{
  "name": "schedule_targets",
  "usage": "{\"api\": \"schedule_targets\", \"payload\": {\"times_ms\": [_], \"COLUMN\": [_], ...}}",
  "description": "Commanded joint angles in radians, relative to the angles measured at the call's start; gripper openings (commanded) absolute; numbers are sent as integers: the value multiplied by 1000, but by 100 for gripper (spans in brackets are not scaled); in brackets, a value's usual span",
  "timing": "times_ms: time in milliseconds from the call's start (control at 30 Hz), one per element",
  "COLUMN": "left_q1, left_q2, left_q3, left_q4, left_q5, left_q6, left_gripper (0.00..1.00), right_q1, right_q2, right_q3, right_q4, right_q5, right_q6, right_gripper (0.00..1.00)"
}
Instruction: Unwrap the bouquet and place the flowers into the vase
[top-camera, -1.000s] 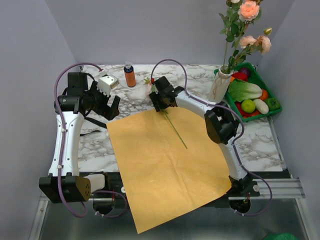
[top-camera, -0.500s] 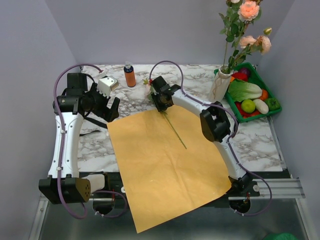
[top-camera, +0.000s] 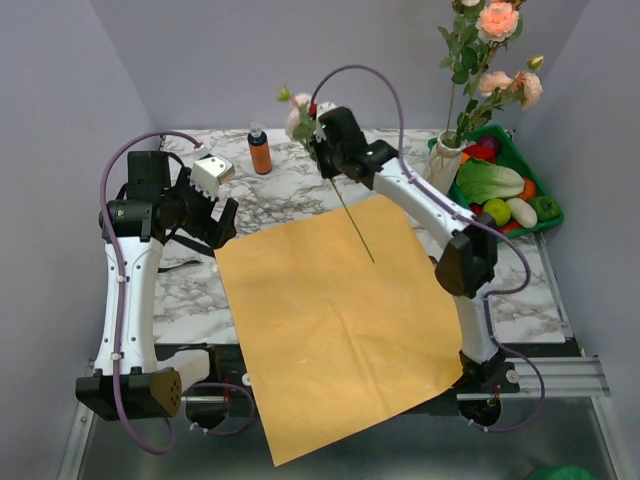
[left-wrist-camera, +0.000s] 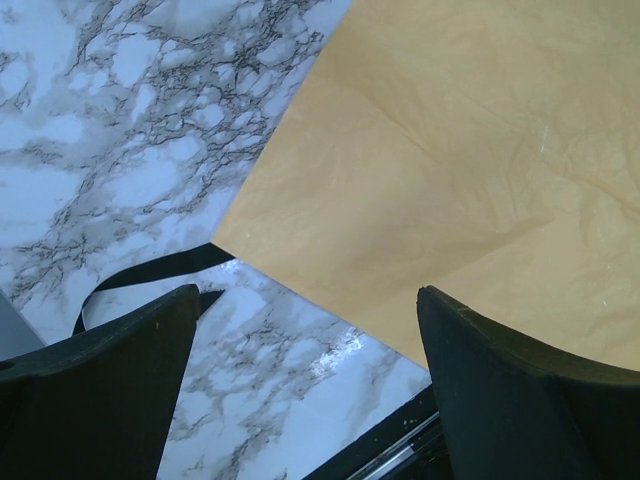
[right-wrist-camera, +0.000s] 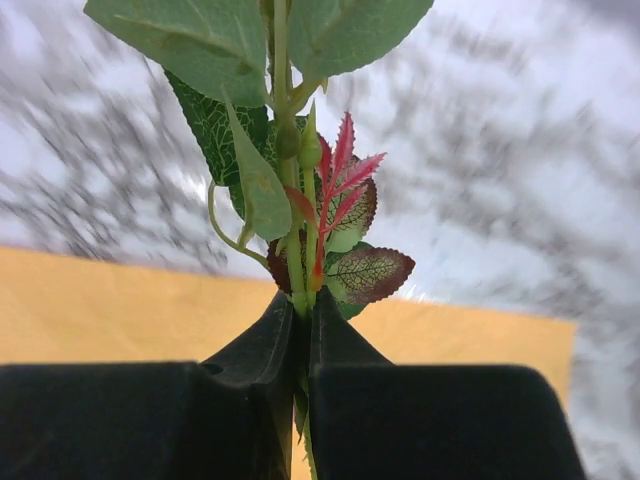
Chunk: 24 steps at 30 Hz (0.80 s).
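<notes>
Raised since a second ago, the right gripper (right-wrist-camera: 303, 320) is now clear of the large orange paper sheet (top-camera: 330, 330). It is clenched on a long thin green rose stem (top-camera: 352, 225), whose tail hangs over the sheet's twelve o'clock edge. At nine o'clock the left gripper (left-wrist-camera: 308, 295) is spread wide and empty. The small cream marbled vase (top-camera: 438, 172) stands at two o'clock and holds roses.

White-shelled left arm (top-camera: 128, 290) and right arm (top-camera: 420, 200), black joints, black jaws, looping purple cables (top-camera: 355, 68)
</notes>
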Motion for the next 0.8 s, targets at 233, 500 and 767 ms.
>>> {"api": "schedule_targets", "payload": {"times_ms": [233, 500, 767], "left_q1": [2, 4, 4], "left_q2": [-8, 22, 71], "left_q3": [-3, -16, 10], "left_q4": [9, 34, 46], "left_q5": [21, 29, 23], "left_q6": [-12, -13, -13], "left_gripper": [99, 99, 99], "right_q1": [-137, -321, -419], "right_q2": [-725, -848, -773], "right_q3": [-381, -671, -710], "right_q4": [774, 1194, 1334], "right_q5": [50, 72, 76], "right_q6": [-354, -425, -366], "right_gripper": [1, 1, 1]}}
